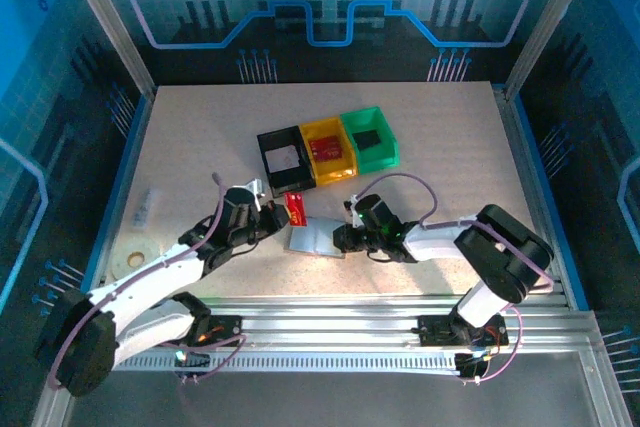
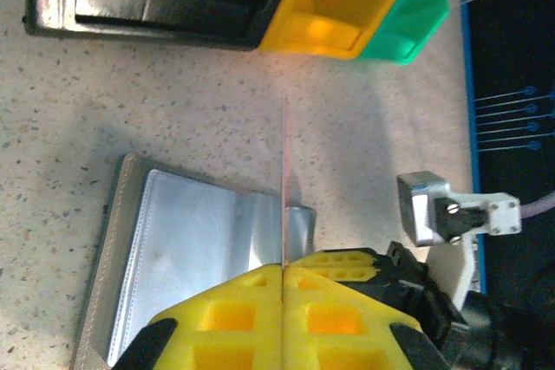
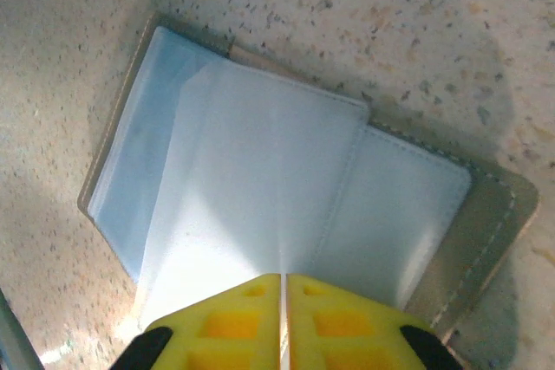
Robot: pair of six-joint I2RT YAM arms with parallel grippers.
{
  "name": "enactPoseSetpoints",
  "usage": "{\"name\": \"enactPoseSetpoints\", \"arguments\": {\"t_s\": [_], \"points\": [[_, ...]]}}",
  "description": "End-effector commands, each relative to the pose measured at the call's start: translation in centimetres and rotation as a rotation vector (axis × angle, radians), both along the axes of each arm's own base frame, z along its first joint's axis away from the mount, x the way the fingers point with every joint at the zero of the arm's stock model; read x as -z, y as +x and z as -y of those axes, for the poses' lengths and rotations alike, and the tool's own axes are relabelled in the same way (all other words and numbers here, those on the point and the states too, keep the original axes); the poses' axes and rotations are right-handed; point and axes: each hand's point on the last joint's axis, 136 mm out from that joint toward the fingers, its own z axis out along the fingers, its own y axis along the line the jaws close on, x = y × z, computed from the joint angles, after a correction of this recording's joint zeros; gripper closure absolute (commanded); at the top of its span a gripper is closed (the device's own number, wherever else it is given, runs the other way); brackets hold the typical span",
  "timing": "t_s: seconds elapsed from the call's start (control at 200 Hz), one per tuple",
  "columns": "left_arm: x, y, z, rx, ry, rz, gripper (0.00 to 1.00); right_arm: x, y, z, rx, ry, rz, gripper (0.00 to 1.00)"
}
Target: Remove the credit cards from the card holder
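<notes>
Card (image 2: 284,171): red, clamped edge-on in left gripper (image 2: 283,273), above wallet (image 2: 173,240).
Right gripper (image 3: 283,288): slightly open, just over the open wallet.

My left arm (image 1: 150,282) extends forward and inward; the left gripper (image 2: 282,268) has its fingers (image 2: 234,301) clamped on an edge-on red card (image 2: 284,179). My right arm (image 1: 440,239) folds leftward, wrist low; the right gripper (image 3: 284,279) is opening just over a card holder (image 3: 260,171) sleeve.
</notes>
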Motion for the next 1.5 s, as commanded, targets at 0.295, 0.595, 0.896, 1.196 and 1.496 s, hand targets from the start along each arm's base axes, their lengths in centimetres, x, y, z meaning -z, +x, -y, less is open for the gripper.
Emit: {"name": "enactPoseSetpoints", "arguments": {"t_s": [0.295,0.595,0.896,1.196,1.496], "points": [[-0.9,-2.0,-3.2,-0.173,-0.061,-0.010,1.00,-6.7,-0.6,0.2,-0.065,0.027,0.127,0.48],[-2.2,-2.7,-1.0,-0.167,-0.146,0.039,1.00,-11.5,-3.0,-5.7,-0.122,0.381,0.117,0.36],[-2.2,-3.3,-0.6,-0.218,-0.181,0.081,1.00,-13.1,-4.1,-7.9,-0.017,0.543,0.099,0.41],[-2.6,-3.6,-0.4,-0.253,-0.222,0.108,1.00,-13.3,-4.6,-8.7,0.071,0.598,0.085,0.43],[-3.0,-3.8,-1.0,-0.286,-0.271,0.124,1.00,-12.5,-4.2,-7.7,0.195,0.596,0.036,0.44]]}}
